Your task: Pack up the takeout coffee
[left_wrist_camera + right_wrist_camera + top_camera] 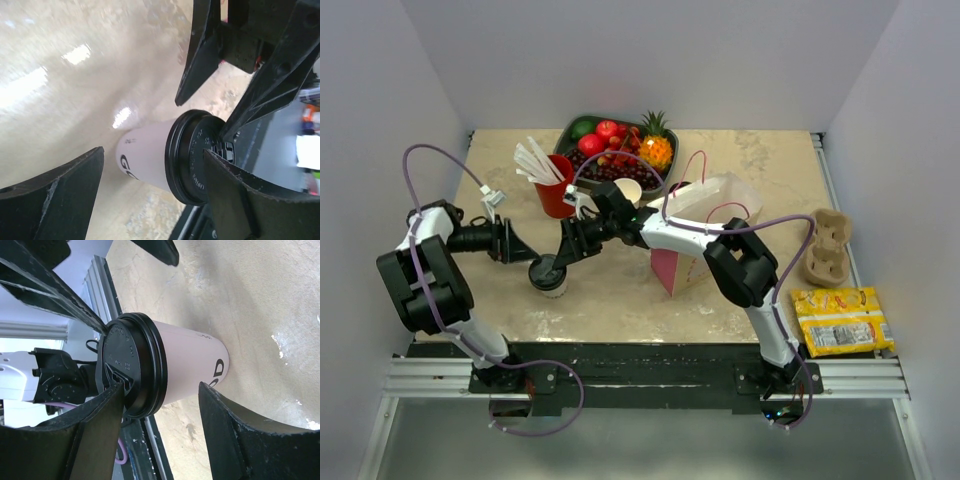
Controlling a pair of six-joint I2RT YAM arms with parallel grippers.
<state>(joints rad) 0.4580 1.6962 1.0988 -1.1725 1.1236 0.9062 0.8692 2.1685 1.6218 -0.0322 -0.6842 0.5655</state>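
Note:
The takeout coffee (pixel 548 277), a white paper cup with a black lid, stands upright on the table at the front left. My left gripper (pixel 530 257) is open just left of it. My right gripper (pixel 570 248) is open just right of it. In the left wrist view the cup (pixel 147 157) lies between the spread fingers of the left gripper (pixel 150 197), and one finger (pixel 250 200) overlaps the lid's edge. In the right wrist view the cup (pixel 192 365) sits between the partly open fingers of the right gripper (pixel 160 440), with its lid (pixel 130 367) by one finger (pixel 80 440).
A red cup with white straws (pixel 554 196) and a lidless white paper cup (pixel 628 190) stand behind the grippers. A dark tray of fruit (pixel 620 148) is at the back. A pink and white bag (pixel 698 238) stands open mid-right. A cardboard cup carrier (pixel 826 246) and yellow packets (pixel 840 320) are at the right.

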